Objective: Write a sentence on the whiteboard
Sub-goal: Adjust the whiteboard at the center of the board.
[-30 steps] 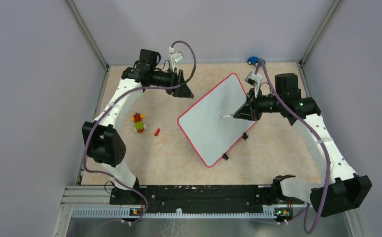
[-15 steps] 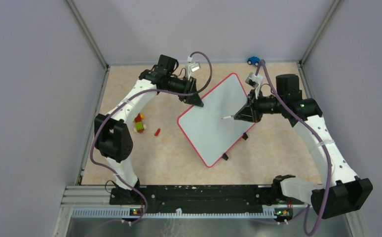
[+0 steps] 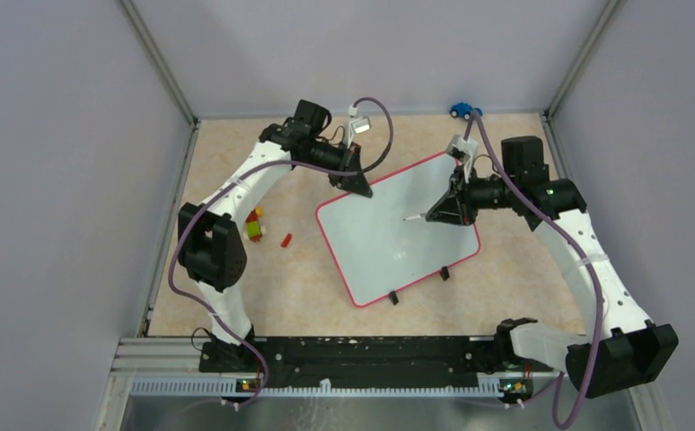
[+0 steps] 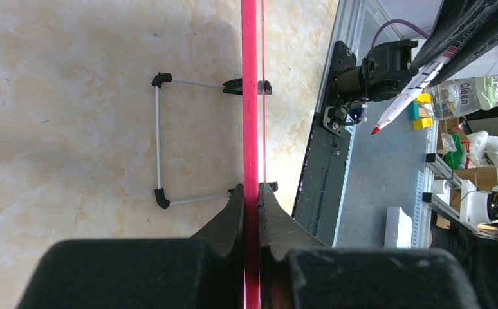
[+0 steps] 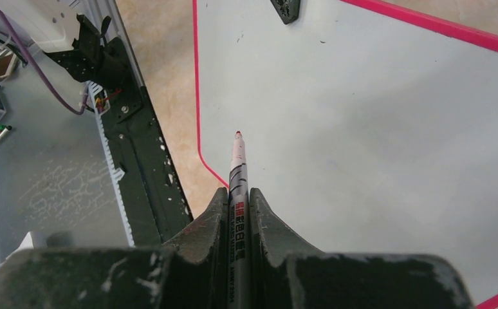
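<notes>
— How far had the task been carried?

— Nothing was seen written; the sentence was judged wholly undone. The left pincer was pinched shut on the thin red edge of the whiteboard, partway along its upper side. The board was found near the middle of the counter.

— And the materials?

— A glossy white face and rounded corners were noted. At 2 o'clock the right pincer was clamped on a slim red-tipped marker, aimed toward 9 o'clock.

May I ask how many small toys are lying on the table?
3: a blue toy car at the far edge, a coloured brick stack left of the whiteboard, and a small red piece beside the stack. Others may be hidden.
</notes>
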Robot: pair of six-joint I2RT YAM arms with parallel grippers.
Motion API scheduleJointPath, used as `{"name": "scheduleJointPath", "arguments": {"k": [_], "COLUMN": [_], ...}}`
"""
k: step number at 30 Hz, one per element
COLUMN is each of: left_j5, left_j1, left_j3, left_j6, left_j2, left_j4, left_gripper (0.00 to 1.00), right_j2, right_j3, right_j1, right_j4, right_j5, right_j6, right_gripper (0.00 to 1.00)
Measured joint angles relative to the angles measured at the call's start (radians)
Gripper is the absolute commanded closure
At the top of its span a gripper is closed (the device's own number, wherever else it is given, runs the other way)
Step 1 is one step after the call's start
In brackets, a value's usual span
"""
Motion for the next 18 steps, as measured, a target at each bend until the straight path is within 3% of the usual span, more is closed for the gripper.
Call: {"name": "scheduleJointPath", "arguments": {"k": [3,13,18], "left_j5": [-0.011,-0.058,-0.066], "left_j1": [-0.002,-0.02,0.0], "left_j3": [0.001,-0.005,-0.006], "left_j6": [0.0,-0.006,-0.004], "left_j2": [0.0,0.0,-0.025], "left_j4": [-0.001,-0.009,-0.015], "left_gripper": [0.87,0.42,0.33], "right_j2": [0.0,-0.005,-0.01], "right_j3": [0.0,-0.002,-0.002], "right_j1": [0.0,0.018,0.078], "right_j4": [-0.005,-0.004,0.004], "right_j5": [-0.003,-0.004,0.008], "right_j6": [-0.006,-0.006,-0.01], "right_gripper": [1.0,1.0,1.0]}}
